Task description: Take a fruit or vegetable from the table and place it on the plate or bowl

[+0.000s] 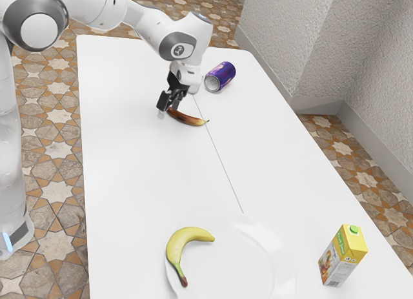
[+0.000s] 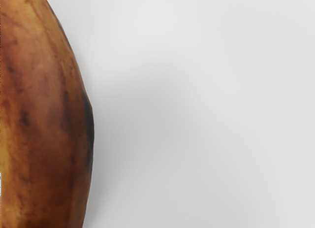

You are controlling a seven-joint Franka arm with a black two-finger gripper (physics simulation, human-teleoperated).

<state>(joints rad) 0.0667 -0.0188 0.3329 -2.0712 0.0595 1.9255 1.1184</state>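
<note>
Your pincer (image 1: 169, 106) grips one end of the brown banana (image 1: 191, 121) at the tabletop (image 1: 129, 163). A yellow banana (image 1: 184, 243) overlaps the plate (image 1: 261, 263).

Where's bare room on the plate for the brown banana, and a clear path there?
On the plate, the half toward the juice carton is bare; the yellow banana covers the other edge. The table is open between brown banana and plate. Crowded only by the can near the gripper.

We count two bananas: one brown banana (image 1: 190, 119), one yellow banana (image 1: 182, 243); one white plate (image 1: 258, 260); one purple can (image 1: 220, 76); one juice carton (image 1: 342, 255); one white table (image 1: 129, 157)
</note>
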